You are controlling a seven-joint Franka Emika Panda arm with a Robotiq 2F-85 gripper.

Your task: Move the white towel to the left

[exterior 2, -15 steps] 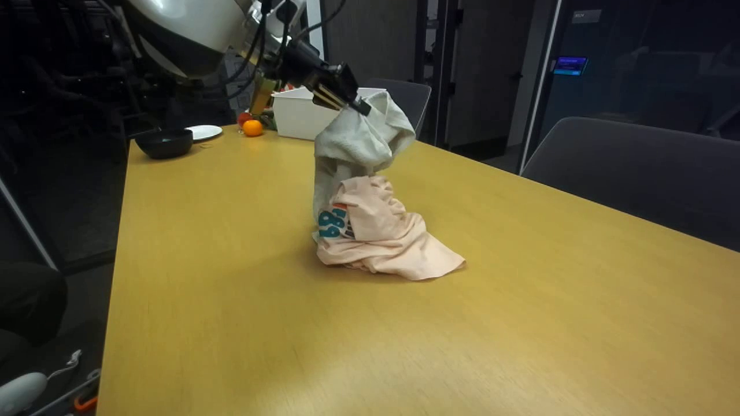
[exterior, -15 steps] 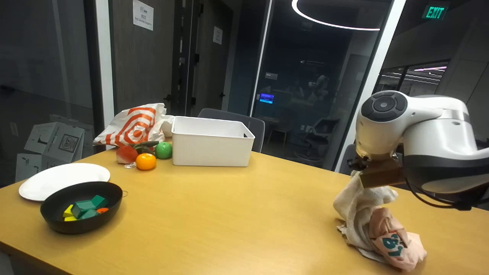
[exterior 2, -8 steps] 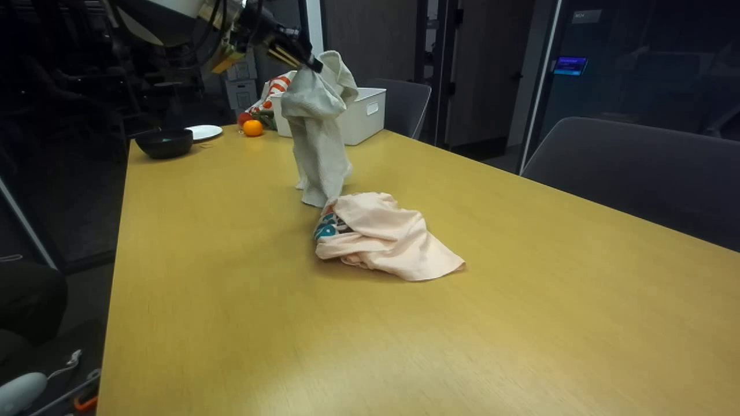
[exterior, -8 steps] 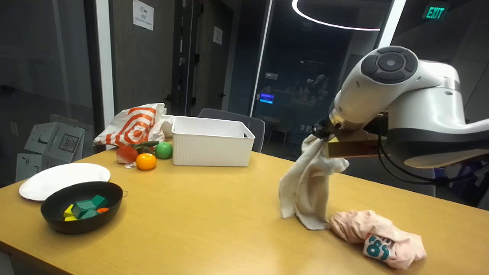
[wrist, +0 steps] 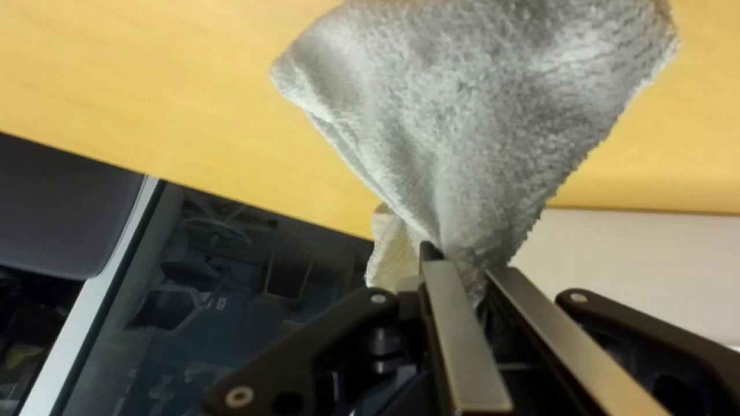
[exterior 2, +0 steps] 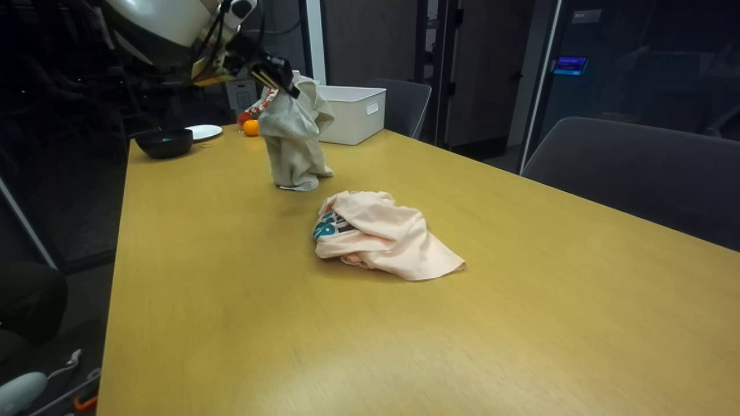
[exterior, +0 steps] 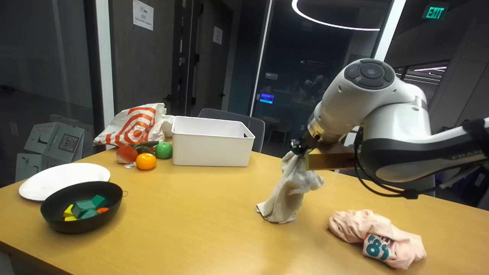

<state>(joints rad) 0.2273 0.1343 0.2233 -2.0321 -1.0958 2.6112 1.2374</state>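
Bunched cloth sits between my fingertips: the gripper [wrist: 464,264] is shut on the white towel [wrist: 480,121], which fans out beyond them in the wrist view. In an exterior view the towel [exterior: 288,193] hangs from the gripper [exterior: 300,148], its lower end slanting left and seeming to brush the table. The towel [exterior 2: 295,138] also shows draped below the gripper [exterior 2: 287,86] in an exterior view, with its bottom folding near the tabletop. The part of the cloth deep between the fingers is hidden.
A pinkish cloth with teal marks [exterior: 376,238] lies crumpled, apart from the towel. Toward the far end stand a white bin [exterior: 212,147], a black bowl [exterior: 80,225] with blocks, a white plate [exterior: 65,177], an orange [exterior: 146,162] and a bag [exterior: 133,126].
The gripper has lifted the towel off the pinkish cloth and carried it toward the bin, leftward in both exterior views. Over the last half second it has also sunk a little.
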